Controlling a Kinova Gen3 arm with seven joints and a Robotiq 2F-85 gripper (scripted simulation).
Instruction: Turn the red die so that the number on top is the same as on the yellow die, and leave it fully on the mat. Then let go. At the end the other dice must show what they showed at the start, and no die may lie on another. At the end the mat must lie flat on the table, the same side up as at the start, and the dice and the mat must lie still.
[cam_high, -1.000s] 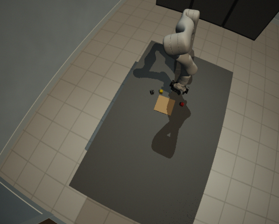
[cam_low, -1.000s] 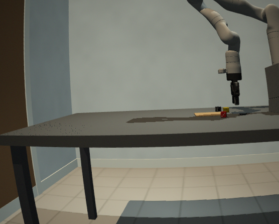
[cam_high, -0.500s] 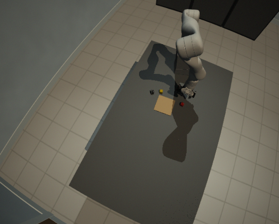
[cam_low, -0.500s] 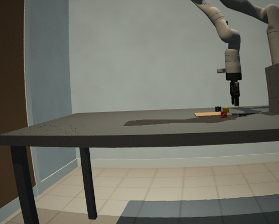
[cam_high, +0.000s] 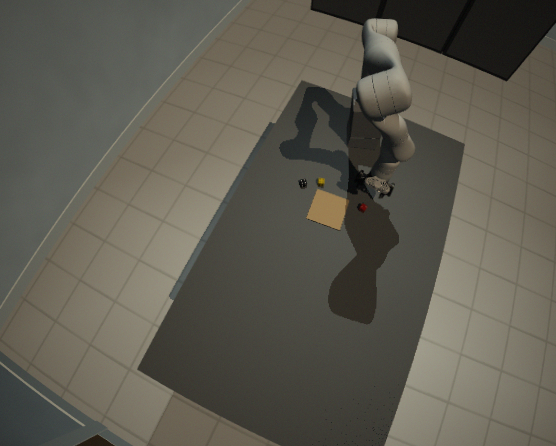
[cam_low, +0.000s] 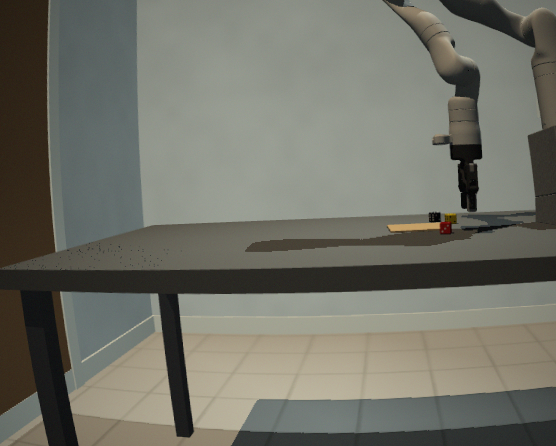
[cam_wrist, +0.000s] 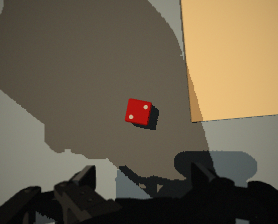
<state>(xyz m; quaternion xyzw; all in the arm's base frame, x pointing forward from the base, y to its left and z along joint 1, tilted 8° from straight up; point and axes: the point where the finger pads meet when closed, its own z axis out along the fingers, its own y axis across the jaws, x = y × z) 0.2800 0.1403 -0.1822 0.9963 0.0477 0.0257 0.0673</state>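
Arm elbow-high, wrist vertical, claw (cam_low: 468, 202) downward, wide open, empty.

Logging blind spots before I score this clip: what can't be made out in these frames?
- Yellow die: top number too small in the top view and exterior view; outside the wrist view.
- Black die: pips too small, same views.
- Red die: only the two-pip top face is clear in the wrist view; its far sides are hidden.
- Gripper: fingertips show, but the hand behind them is cut off by the wrist view's lower edge.

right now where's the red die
In the top view the red die sits on the bare table just right of the tan mat, not on it, with the open tool hanging above and beside it.
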